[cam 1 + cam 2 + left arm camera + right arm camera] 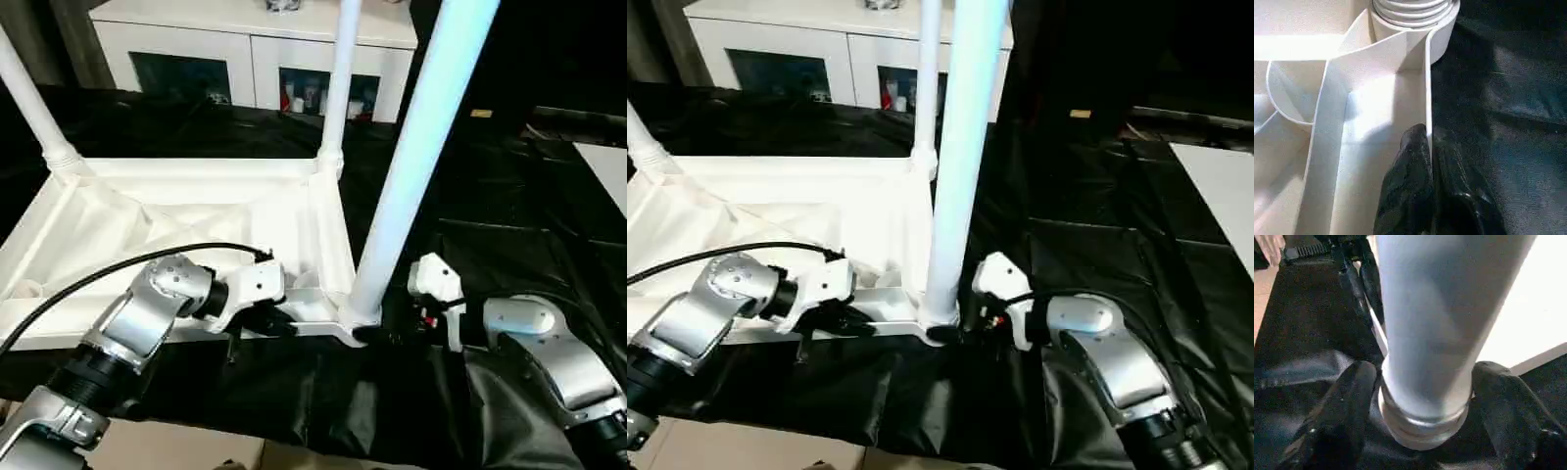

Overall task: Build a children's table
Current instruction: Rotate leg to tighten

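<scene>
The children's table lies upside down on black cloth, its white ribbed top (196, 211) facing up. Three legs stand in corner sockets: far left (29, 98), far right (338, 78) and near right (411, 147). My left gripper (279, 328) is shut on the top's near rim (1426, 88), one black finger (1410, 171) on each side of the thin wall. My right gripper (1425, 382) reaches in from the right at the base of the near right leg (1435, 323). Its fingers (1342, 416) stand spread on either side of the leg's collar, close to it.
A white cabinet (255, 49) with glass doors stands behind the table. Black cloth (509, 196) covers the work surface and hangs over its front edge. A white surface (607, 171) shows at the far right. A black cable (118, 269) runs over my left forearm.
</scene>
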You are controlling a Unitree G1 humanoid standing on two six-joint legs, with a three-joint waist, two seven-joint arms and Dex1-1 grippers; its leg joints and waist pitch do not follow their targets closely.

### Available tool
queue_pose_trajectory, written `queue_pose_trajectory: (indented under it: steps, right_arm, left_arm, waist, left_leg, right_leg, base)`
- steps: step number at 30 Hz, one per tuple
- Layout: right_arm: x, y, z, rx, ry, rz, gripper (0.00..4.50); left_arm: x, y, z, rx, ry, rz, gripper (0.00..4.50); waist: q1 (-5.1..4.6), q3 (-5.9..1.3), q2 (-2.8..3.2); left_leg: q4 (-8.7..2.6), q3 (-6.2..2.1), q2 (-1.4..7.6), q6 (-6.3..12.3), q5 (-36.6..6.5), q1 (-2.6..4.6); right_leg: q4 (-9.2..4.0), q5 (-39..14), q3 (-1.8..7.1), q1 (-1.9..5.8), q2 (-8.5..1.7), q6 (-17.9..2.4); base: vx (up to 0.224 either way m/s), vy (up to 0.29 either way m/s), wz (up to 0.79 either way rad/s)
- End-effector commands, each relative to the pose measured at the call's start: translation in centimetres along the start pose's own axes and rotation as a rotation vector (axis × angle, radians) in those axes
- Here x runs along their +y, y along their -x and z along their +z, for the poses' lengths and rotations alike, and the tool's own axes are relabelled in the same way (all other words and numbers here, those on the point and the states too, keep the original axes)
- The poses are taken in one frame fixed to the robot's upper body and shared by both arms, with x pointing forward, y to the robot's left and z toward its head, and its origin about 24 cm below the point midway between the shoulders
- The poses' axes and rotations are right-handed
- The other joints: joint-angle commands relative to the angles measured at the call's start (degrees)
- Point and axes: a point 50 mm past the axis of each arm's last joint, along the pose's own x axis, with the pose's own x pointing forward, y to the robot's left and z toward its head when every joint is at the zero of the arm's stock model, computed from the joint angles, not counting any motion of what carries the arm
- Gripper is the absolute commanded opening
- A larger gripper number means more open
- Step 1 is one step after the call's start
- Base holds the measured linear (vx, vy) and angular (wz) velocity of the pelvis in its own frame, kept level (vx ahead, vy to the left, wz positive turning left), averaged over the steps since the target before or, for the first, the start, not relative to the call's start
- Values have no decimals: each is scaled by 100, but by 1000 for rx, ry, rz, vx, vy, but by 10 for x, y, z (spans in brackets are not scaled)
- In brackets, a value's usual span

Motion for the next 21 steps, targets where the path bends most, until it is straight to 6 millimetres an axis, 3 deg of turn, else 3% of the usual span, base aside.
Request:
queue_pose_trajectory:
  steps: [1,6,14,17,19,20,21]
  right_arm:
    - [0,-2,2,0,5,15,298]
    - [2,-6,-1,0,7,31,261]
    - [6,-11,-11,32,14,27,254]
    - [-4,-16,-16,31,-12,-103,253]
    - [-20,-26,-24,16,-125,-351,253]
    - [-20,-26,-24,16,-125,-351,253]
    - [-26,-30,-27,8,-174,-442,253]
  left_arm:
    - [2,3,6,-5,-37,2,0]
    - [1,1,6,-5,-37,1,0]
    - [0,-1,5,-5,-34,0,0]
    - [2,-4,4,2,-10,47,0]
    - [14,-18,8,-61,101,209,0]
    - [14,-18,8,-61,101,209,0]
    - [17,-23,11,-87,138,251,0]
  waist:
    - [16,-306,-8]
    - [16,-307,-15]
    - [14,-311,-14]
    - [-9,-276,-12]
    - [-70,-247,-10]
    - [-89,-239,-13]
    - [-88,-257,25]
  left_leg:
    - [-425,-39,227,265,-873,52]
    - [-420,-35,223,262,-878,53]
    - [-412,-35,222,281,-826,47]
    - [-443,-41,218,174,-1113,50]
    - [-467,-58,197,-43,-1571,68]
    - [-476,-64,192,-99,-1633,79]
    - [-483,-94,193,-162,-1715,99]
  right_leg:
    - [-340,-528,190,284,-377,-1363]
    - [-336,-497,190,290,-375,-1366]
    - [-324,-442,186,288,-377,-1385]
    - [-374,-928,186,268,-377,-1315]
    - [-437,-1808,179,239,-388,-1137]
    - [-455,-1969,180,227,-387,-1100]
    - [-474,-2122,181,234,-395,-1013]
  base:
    - [0,0,0]
    - [0,0,0]
    - [0,0,0]
    - [0,0,0]
    - [0,0,0]
    - [0,0,0]
    - [0,0,0]
